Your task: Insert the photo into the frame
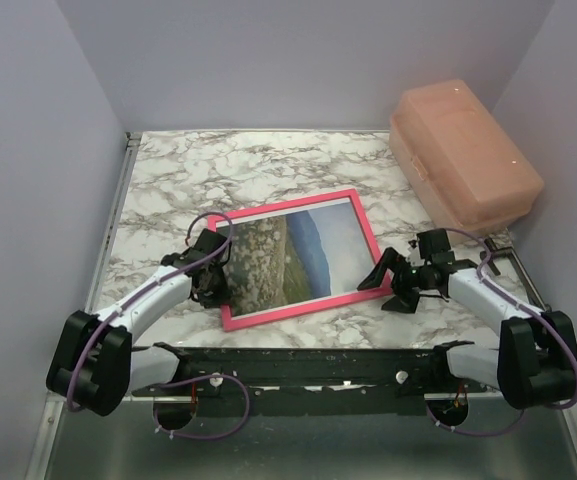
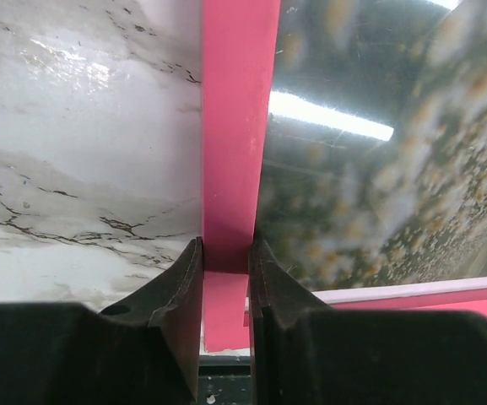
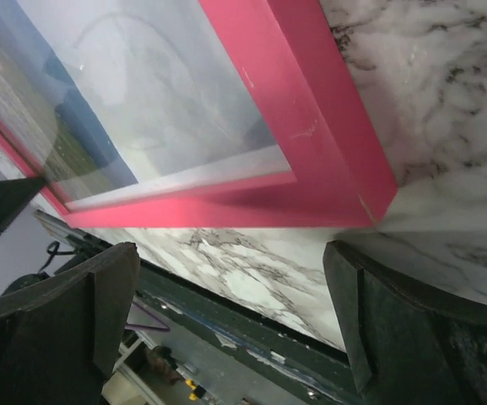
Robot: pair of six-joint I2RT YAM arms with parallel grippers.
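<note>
I count two arms, my left arm [image 1: 148, 300] and my right arm [image 1: 483, 290]. That gives two end effectors, the left end effector [image 2: 224, 253] and the right end effector [image 3: 230, 253], each with two fingers, four in all. There is one frame [image 2: 230, 126], its edge between my left end effector's fingers and its corner just ahead of my right one. One photo [image 1: 288, 250] lies inside it. One box [image 1: 465, 155] sits well beyond my right end effector. One bench [image 1: 268, 165] carries everything.
</note>
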